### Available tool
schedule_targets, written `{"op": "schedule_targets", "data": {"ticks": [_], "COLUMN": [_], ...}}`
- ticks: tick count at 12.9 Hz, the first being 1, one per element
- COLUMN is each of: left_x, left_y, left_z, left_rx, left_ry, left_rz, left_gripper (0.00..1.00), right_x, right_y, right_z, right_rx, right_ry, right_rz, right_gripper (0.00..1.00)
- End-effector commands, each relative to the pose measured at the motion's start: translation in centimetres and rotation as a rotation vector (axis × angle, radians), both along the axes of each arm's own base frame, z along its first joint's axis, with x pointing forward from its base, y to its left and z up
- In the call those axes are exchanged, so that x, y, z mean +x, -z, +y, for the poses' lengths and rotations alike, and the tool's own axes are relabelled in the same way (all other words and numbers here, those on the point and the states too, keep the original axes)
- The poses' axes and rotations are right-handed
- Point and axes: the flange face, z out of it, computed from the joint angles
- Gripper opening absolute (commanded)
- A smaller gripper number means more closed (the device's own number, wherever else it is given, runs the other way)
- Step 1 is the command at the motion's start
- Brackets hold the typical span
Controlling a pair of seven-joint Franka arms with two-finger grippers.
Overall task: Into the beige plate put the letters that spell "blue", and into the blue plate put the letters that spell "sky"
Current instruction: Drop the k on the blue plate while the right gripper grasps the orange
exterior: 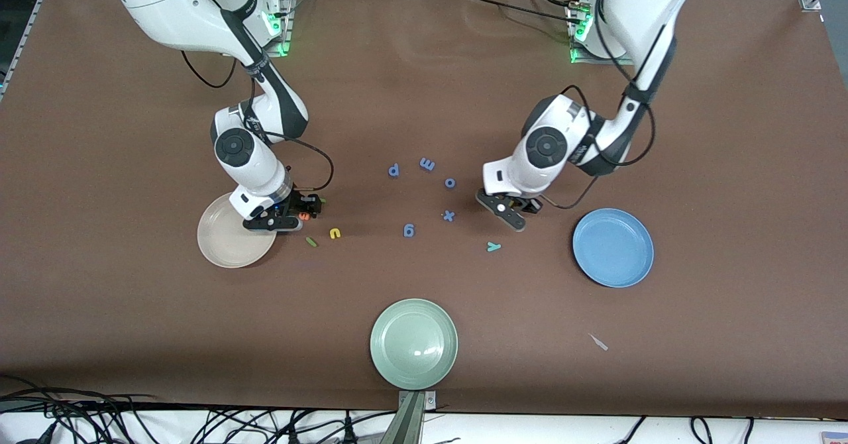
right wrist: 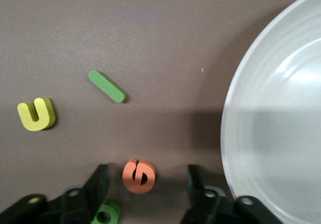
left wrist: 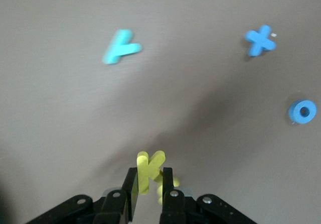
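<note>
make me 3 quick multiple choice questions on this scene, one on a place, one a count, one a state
1. Where is the orange piece?
A. in a plate
B. on the table between the right gripper fingers
C. on top of the u

2. How many plates?
A. two
B. five
C. three

3. The left gripper is:
A. shut on the k
B. wide open
C. shut on the y

Answers:
1 B, the open fingers flank it.
2 C, beige plate, blue plate, green plate.
3 A, the yellow letter sits pinched between its fingers.
</note>
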Motion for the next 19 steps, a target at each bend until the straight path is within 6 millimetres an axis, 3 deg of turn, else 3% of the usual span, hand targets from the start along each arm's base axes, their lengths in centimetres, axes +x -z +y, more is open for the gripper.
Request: {"op": "schedule_targets", "data": {"ticks": [1,2,3,4,5,6,8,9,10,12,13,15,17,19], "left_x": [2.9,4.0,4.8,5.2,5.3,5.4,5.2,5.1,4.8,3.1,1.9,0.2,-1.6,-3.3], "left_y": [-3.0,-3.0,-2.5,-2.1,-1.5,-1.1,-1.6,-2.0,-2.3,-3.1,-2.8,-2.4,-1.3,1.2], "left_z": [6.0,9.3,11.9,14.0,14.6,15.0,14.0,13.7,12.8,8.9,7.0,4.1,1.7,1.5], "left_rx": [0.021,0.012,0.005,0.000,0.001,0.021,0.041,0.042,0.049,0.062,0.070,0.067,0.075,0.042], "left_ry": [0.050,0.076,0.104,0.111,0.114,0.131,0.145,0.125,0.101,0.003,-0.059,-0.152,-0.226,-0.223], "left_rz": [0.015,0.019,0.028,0.036,0.042,0.043,0.034,0.030,0.036,0.063,0.079,0.090,0.104,0.077], "left_gripper": [0.09,0.10,0.10,0.10,0.24,0.99,1.00,1.00,1.00,1.00,1.00,1.00,1.00,1.00], "right_x": [0.6,0.6,1.0,1.1,1.5,2.2,3.7,4.5,5.1,6.2,6.3,6.2,6.0,5.7], "right_y": [0.2,0.2,-0.3,-0.9,-2.1,-4.5,-9.0,-10.3,-10.6,-9.9,-9.4,-8.8,-8.1,-8.0], "right_z": [0.3,0.3,0.4,0.3,0.4,0.4,-0.1,-1.7,-3.7,-8.7,-9.8,-10.0,-9.4,-7.2], "right_rx": [0.005,0.004,0.005,0.000,-0.011,-0.030,-0.071,-0.080,-0.081,-0.096,-0.102,-0.093,-0.089,-0.075], "right_ry": [-0.011,-0.014,-0.022,-0.024,-0.028,-0.033,-0.088,-0.148,-0.223,-0.316,-0.332,-0.303,-0.242,-0.211], "right_rz": [-0.013,-0.013,-0.021,-0.015,-0.004,0.018,0.076,0.082,0.078,0.067,0.061,0.071,0.082,0.081], "right_gripper": [0.45,0.37,0.20,0.12,0.11,0.11,0.12,0.12,0.12,0.15,0.19,0.48,0.52,0.52]}}
